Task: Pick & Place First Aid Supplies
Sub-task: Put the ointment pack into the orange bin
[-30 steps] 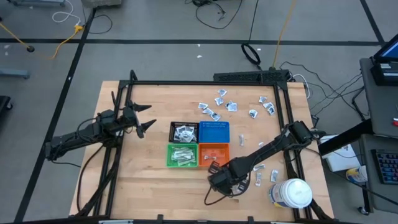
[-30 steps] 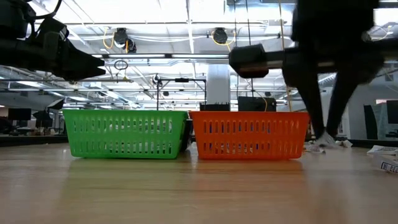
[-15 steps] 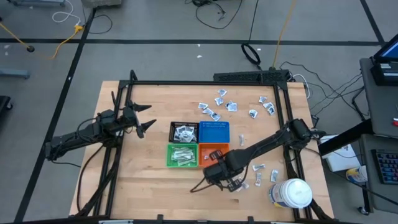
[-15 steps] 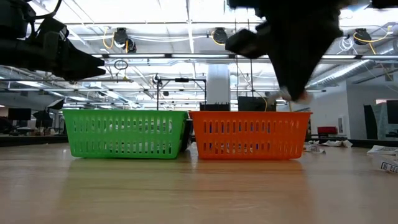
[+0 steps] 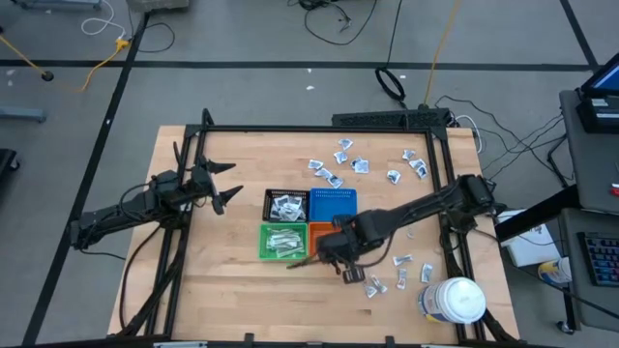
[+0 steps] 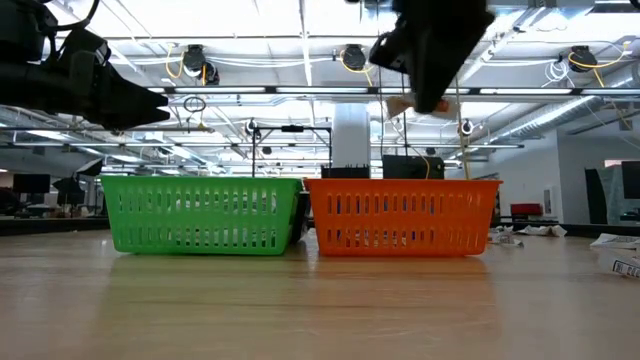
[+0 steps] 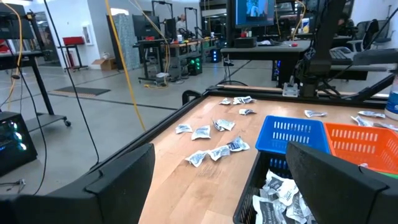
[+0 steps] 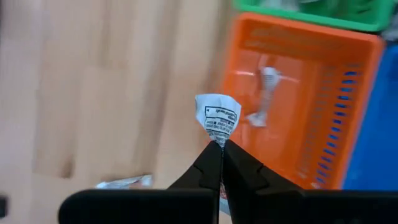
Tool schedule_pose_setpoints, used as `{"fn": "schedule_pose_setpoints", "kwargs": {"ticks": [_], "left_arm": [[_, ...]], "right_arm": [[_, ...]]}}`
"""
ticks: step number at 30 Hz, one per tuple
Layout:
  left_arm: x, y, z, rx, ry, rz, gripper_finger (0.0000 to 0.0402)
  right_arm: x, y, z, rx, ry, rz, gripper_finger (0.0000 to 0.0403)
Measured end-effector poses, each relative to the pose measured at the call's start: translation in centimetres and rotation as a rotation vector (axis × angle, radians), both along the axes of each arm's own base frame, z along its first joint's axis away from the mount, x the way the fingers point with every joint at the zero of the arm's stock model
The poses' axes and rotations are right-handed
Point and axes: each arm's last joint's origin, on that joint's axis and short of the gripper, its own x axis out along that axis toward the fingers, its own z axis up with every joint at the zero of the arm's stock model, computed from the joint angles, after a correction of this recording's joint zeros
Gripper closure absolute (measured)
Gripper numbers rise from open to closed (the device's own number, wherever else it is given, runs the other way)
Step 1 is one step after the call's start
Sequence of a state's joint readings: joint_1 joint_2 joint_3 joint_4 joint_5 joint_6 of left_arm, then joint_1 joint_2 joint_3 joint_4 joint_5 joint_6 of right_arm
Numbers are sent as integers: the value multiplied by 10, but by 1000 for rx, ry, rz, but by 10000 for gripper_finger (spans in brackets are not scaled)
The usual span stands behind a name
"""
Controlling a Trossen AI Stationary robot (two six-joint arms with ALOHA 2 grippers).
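The right gripper (image 8: 221, 144) is pinched tight on one small white packet (image 8: 217, 119), which stands up from the closed fingertips with its printed black label facing the wrist camera and its top edge curled. In the high view this gripper (image 5: 334, 249) hangs over the near edge of the orange bin (image 5: 339, 232), with its arm stretching back toward the table's right side; the low view shows it (image 6: 428, 103) raised above the orange bin (image 6: 402, 215), the pale packet (image 6: 407, 104) sticking out at the tip, clear of the rim. Below the held packet, the right wrist view shows another narrow packet (image 8: 266, 94) already lying on the orange bin's floor, and a further one (image 8: 122, 182) on the bare wood just outside the bin. The four bins sit in a square block: black bin (image 5: 269, 197) and blue bin (image 5: 334, 204) farther back, green bin (image 5: 264, 253) and orange nearer. The black and green bins each hold a heap of packets. More loose packets (image 5: 338, 162) lie scattered on the wooden table (image 5: 222, 280) beyond the blue bin, and a few (image 5: 374, 283) lie near the white jar (image 5: 453, 300) at the right front corner. The left gripper (image 5: 221, 183) waits with its fingers spread wide, holding nothing, well to the left of the bins
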State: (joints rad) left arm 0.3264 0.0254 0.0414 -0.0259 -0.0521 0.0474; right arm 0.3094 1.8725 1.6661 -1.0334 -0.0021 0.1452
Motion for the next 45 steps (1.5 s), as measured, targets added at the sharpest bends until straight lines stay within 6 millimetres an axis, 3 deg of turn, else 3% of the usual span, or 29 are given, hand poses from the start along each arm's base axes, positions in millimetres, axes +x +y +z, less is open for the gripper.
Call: {"fn": "schedule_pose_setpoints", "kwargs": {"ticks": [8,13,29,39,45], "left_arm": [[0,0,0,0,-1,0,36],[0,0,0,0,0,0,36],[0,0,0,0,0,0,36],[0,0,0,0,0,0,36],[0,0,0,0,0,0,37]], "right_arm": [[10,-41,0,-4,8,-112,403],[14,-55,-3,3,-11,-180,403],[11,-60,-66,45,-86,-262,403],[7,-58,-85,54,-116,-260,396],[7,-59,-85,62,-118,-320,334]]}}
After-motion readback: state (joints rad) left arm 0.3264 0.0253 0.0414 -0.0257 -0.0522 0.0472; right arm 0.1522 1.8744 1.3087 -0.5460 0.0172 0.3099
